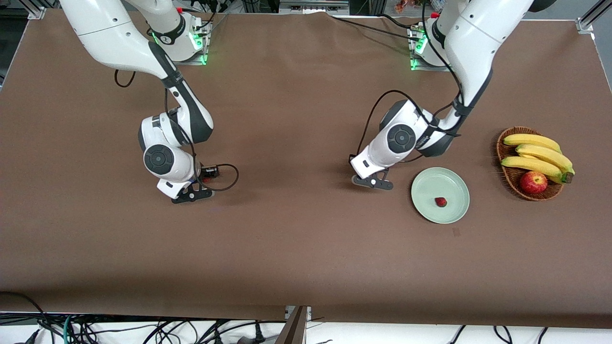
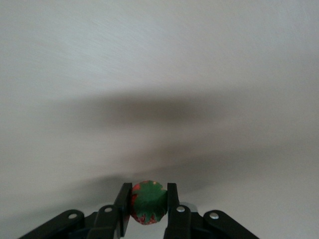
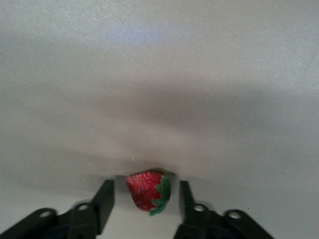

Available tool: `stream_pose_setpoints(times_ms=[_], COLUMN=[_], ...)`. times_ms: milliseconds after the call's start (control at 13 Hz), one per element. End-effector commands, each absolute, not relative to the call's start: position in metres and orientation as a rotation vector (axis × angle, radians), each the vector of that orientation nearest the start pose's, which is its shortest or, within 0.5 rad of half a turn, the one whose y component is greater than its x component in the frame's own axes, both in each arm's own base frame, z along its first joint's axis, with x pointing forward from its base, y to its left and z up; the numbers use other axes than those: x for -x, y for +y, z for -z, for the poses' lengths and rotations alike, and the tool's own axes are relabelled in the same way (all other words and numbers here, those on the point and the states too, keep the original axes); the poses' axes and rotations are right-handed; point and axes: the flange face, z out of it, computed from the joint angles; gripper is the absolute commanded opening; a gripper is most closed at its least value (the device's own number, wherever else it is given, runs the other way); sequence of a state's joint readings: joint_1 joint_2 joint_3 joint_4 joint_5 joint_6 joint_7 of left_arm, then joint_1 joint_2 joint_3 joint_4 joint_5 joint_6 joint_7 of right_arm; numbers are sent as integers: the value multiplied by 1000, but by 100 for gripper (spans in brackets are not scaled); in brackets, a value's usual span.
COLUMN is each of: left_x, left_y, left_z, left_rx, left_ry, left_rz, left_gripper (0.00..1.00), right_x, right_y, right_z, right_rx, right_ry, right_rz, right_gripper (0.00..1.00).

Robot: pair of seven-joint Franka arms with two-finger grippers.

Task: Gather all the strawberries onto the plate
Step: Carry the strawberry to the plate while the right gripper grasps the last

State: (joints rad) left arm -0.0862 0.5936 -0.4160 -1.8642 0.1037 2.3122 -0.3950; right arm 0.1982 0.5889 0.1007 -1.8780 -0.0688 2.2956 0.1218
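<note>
The pale mint-green plate point(image 1: 423, 188) lies on the brown table, with one strawberry point(image 1: 441, 202) in it. My left gripper point(image 1: 373, 182) is low over the table beside the plate, on the side toward the right arm's end. In the left wrist view the left gripper point(image 2: 148, 188) is shut on a second strawberry point(image 2: 148, 204), green cap facing the camera. My right gripper point(image 1: 191, 195) is low at the table toward the right arm's end. In the right wrist view the right gripper point(image 3: 145, 184) is open, and a third strawberry point(image 3: 147, 190) lies between the fingers with a gap on each side.
A brown wicker basket point(image 1: 508, 176) with bananas point(image 1: 538, 155) and a red apple point(image 1: 533, 182) stands beside the plate toward the left arm's end. Cables hang along the table's front edge.
</note>
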Motion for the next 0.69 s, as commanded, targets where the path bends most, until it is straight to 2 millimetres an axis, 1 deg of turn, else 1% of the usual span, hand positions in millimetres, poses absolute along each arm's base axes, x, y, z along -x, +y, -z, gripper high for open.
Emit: stream_pose_setpoints(times_ms=[0,77,154,308,385,462,538,615], left_x=[-592,-601,-609,-624,-630,-632,-633,-631], left_y=[-234,-210,-189,-132,-99,-82,-66,-53], left_z=[-269,-277,-282,-281,-274,-264,-253,-238], left_rx=[3166,3148,3148,3173,3192,3203,3211,3221], left_ry=[116,93,95,173,263,387,491,529], left_rz=[-298,-354,-366,-357,-343,-329,-314,-298], left_gripper=[0,0,0,1,4,5,6,6], right_x=[-585,-585,-585,-585,-586,-587,-588,-591], right_y=[177,177,177,177,177,180,187,204], right_z=[-187,-186,-186,-187,-188,-191,-197,-205], right_rx=[3134,3133,3133,3133,3133,3132,3122,3101], right_ry=[-360,-360,-360,-360,-360,-350,-340,-331], right_rz=[-246,-239,-236,-236,-234,-225,-210,-181], right_gripper=[51,48,35,6,0,0,0,0])
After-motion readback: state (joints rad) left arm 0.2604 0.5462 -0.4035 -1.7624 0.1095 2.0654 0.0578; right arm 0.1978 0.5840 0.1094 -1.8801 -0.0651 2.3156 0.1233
